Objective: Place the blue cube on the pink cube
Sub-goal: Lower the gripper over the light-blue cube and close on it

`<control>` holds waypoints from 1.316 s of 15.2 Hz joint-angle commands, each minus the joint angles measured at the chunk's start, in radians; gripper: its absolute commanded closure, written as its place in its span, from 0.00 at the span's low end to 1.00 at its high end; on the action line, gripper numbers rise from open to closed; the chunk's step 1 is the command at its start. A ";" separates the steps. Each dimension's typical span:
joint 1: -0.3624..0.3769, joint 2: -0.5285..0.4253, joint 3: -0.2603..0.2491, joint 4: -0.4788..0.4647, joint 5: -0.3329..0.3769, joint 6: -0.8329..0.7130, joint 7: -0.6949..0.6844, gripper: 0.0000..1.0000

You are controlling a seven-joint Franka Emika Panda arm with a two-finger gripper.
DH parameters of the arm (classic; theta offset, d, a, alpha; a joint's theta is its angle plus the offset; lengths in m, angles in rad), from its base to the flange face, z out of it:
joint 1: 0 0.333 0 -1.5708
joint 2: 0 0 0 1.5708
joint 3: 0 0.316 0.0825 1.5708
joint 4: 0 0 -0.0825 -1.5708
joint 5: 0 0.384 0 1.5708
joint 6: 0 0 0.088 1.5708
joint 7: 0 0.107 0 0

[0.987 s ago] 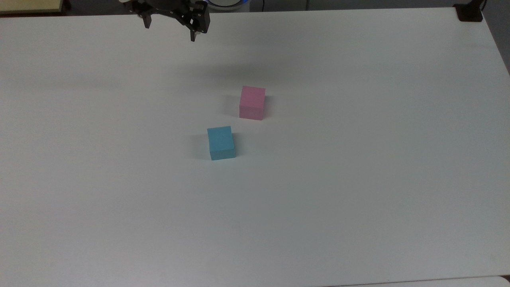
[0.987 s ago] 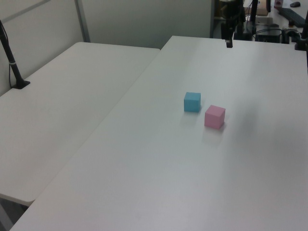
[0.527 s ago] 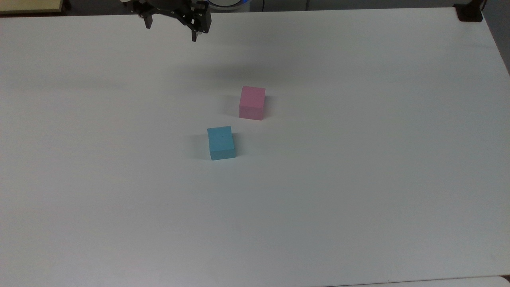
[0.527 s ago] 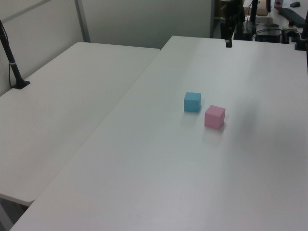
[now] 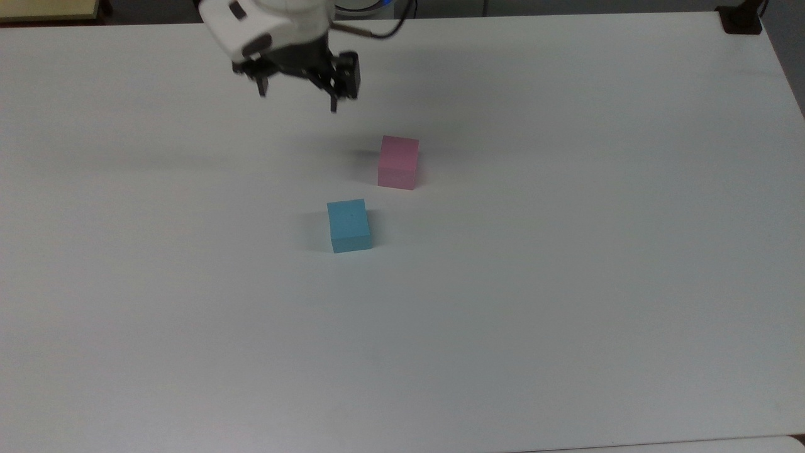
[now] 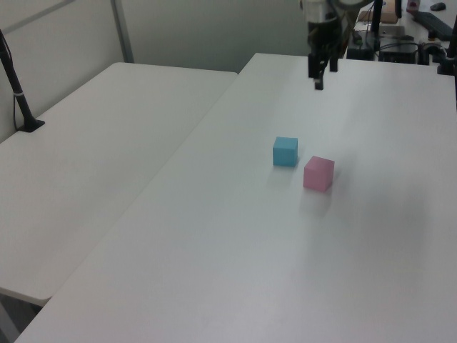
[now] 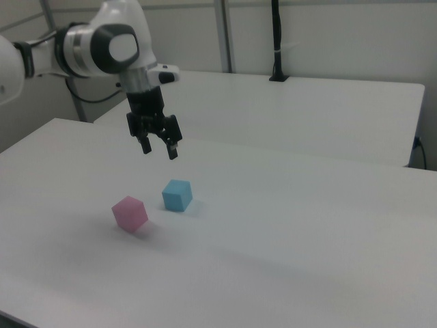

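The blue cube rests on the white table, with the pink cube a short way off, the two apart. The left view has the blue cube to the left of the pink cube; the right view has the blue cube to the right of the pink cube. My gripper hangs open and empty in the air, above the table and toward the top view's upper left of both cubes. It also appears in the left view and in the right view, above the cubes.
The white table is wide and bare around the cubes. A second white table adjoins it on the left view's left. A black post stands on that table. A dark clamp sits at the top view's upper right corner.
The gripper has come down and forward from the table's far edge toward the cubes, and more of the white arm is now in view. Both cubes stayed put.
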 commanded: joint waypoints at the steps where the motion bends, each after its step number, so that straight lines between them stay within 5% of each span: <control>1: 0.034 0.127 -0.021 0.070 0.036 0.071 -0.090 0.00; 9: 0.105 0.356 -0.027 0.112 0.076 0.315 -0.150 0.00; 11: 0.102 0.359 -0.027 0.107 0.076 0.321 -0.159 0.20; 12: 0.099 0.359 -0.030 0.106 0.076 0.321 -0.163 0.21; 15: 0.097 0.358 -0.035 0.090 0.070 0.321 -0.167 0.16; 17: 0.097 0.342 -0.049 0.096 0.070 0.309 -0.202 0.00; 20: 0.099 0.333 -0.078 0.095 0.072 0.300 -0.283 0.00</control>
